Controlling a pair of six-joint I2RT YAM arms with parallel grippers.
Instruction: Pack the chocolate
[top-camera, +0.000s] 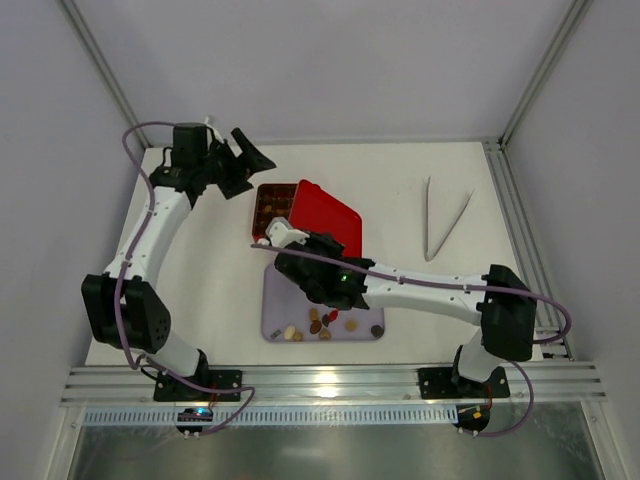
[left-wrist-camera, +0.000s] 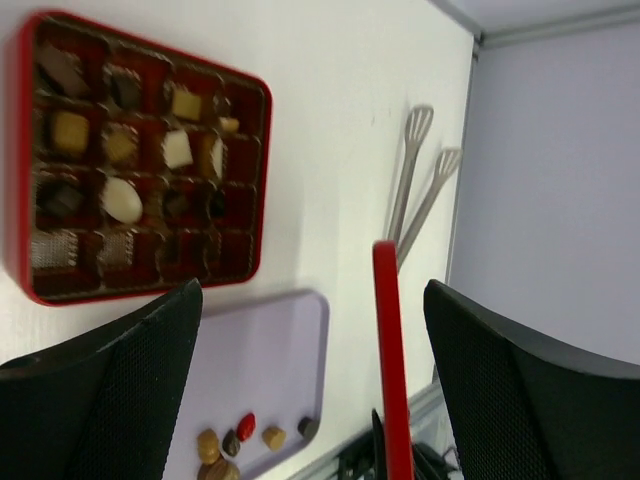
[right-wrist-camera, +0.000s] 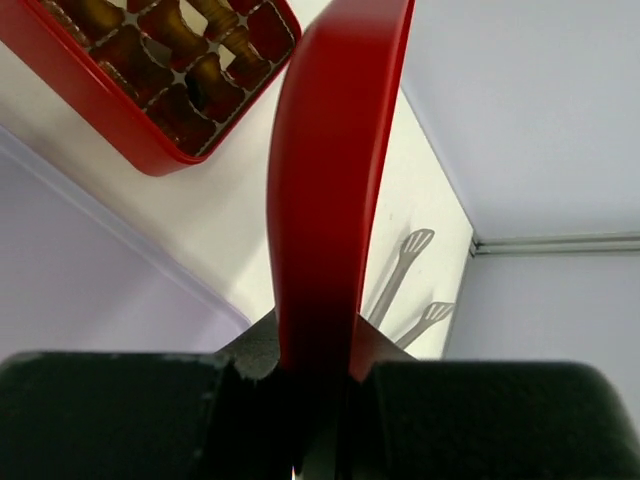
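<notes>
Top: right gripper (top-camera: 293, 240) pinches red lid (top-camera: 330, 215) tilted beside open box (top-camera: 275, 186), probably keeping compartments clear; left wrist: left gripper (left-wrist-camera: 310, 320) spread, empty, chocolate (left-wrist-camera: 178, 148) partly in box, rest on lilac tray (left-wrist-camera: 285, 340); right wrist: fingers (right-wrist-camera: 110, 410) clamp the lid's edge.

One red box (left-wrist-camera: 24, 160), one red lid (top-camera: 325, 215), one lilac tray (top-camera: 275, 300), one pair of tongs (top-camera: 428, 220) on my feed. I count roughly eight loose chocolate pieces (top-camera: 351, 324).
</notes>
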